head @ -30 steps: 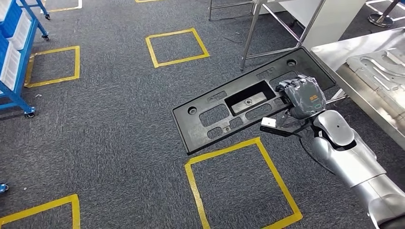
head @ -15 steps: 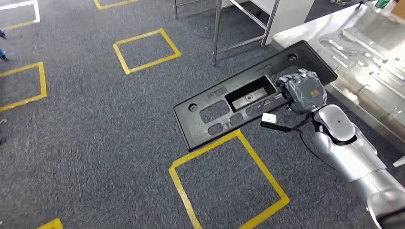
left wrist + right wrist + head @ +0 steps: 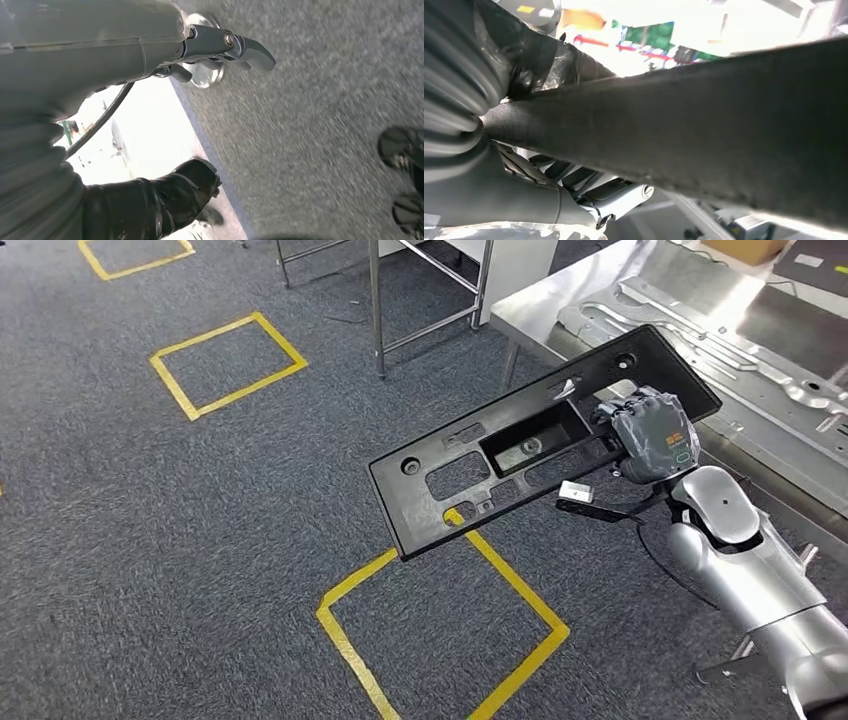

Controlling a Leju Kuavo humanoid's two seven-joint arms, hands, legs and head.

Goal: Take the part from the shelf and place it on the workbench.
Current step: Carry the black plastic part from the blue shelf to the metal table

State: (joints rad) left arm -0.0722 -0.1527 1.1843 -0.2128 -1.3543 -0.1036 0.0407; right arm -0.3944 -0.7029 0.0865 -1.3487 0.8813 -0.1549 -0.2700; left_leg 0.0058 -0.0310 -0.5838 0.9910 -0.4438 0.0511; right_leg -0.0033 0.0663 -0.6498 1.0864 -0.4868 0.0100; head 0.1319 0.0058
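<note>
Right hand (image 3: pixel 655 435) fingers wrapped round right end of long black plastic panel with cut-outs (image 3: pixel 520 445) — panel held above carpet, far end overlapping steel desk (image 3: pixel 560 295) edge. Keep level, clear metal stampings (image 3: pixel 720 330) before lowering. Left hand (image 3: pixel 150 205) holds nothing, fingers part-curled.

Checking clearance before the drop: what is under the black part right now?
Under the black part: grey carpet and yellow floor tape; its far end overlaps the workbench edge. The right hand grips it.

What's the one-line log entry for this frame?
right hand: holds part | part: over carpet, far end above workbench edge, not set down | left hand: empty
</note>
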